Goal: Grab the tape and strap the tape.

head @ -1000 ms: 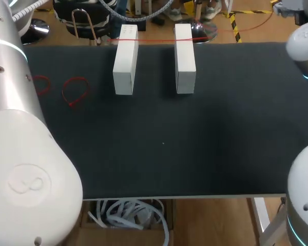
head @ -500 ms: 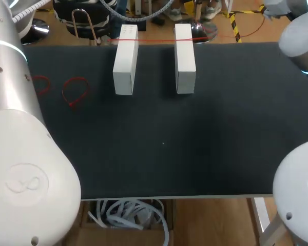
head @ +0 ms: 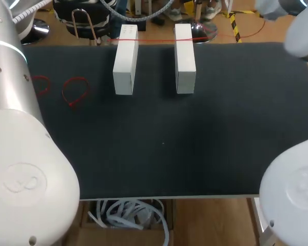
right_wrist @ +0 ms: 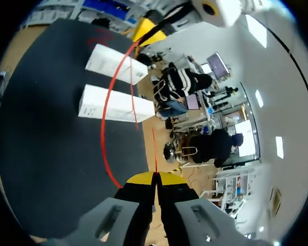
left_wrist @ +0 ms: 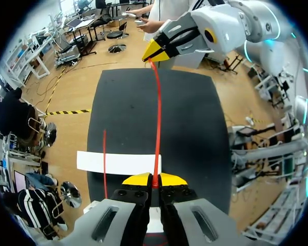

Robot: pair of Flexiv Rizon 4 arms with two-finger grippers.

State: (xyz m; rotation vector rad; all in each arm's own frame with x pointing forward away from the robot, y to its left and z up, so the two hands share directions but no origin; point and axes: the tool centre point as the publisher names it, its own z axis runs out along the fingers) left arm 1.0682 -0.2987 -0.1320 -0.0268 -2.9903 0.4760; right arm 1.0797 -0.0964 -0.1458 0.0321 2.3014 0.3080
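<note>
While the left tool (left_wrist: 154, 180) pinches the red tape (left_wrist: 158, 118), its yellow tips pressed together on the strand, the right tool (right_wrist: 155, 177) pinches the same tape farther along. The right tool's tips are likewise pressed together on it. The tape runs between the two tools as one thin strand.

Tape position:
- From the left wrist, the strand runs almost straight from the left tool, over a white block, to the right tool's yellow tips at the right edge of the surface (head: 195, 133).
- From the right wrist, the strand bows in a long curve past both blocks toward the left tool. A short thin red tail stands up from between the right tool's tips.
- From overhead, the strand lies along the far edge of the surface and crosses the far ends of both blocks. It cannot be told whether it rests on the blocks or hangs just above them.

Other items on the surface:
- The left white block (head: 126, 61) and the right white block (head: 185, 59) lie parallel and apart. Each has one short end at the far edge and its length pointing toward the near edge.
- Two red loops (head: 74, 92) lie flat near the left edge, side by side. The outer one is partly hidden behind the left arm (head: 20, 154).

Arm position: the left arm covers the near left corner and rises along the left edge. The right arm (head: 297, 31) shows at the far right corner and again at the near right corner.
</note>
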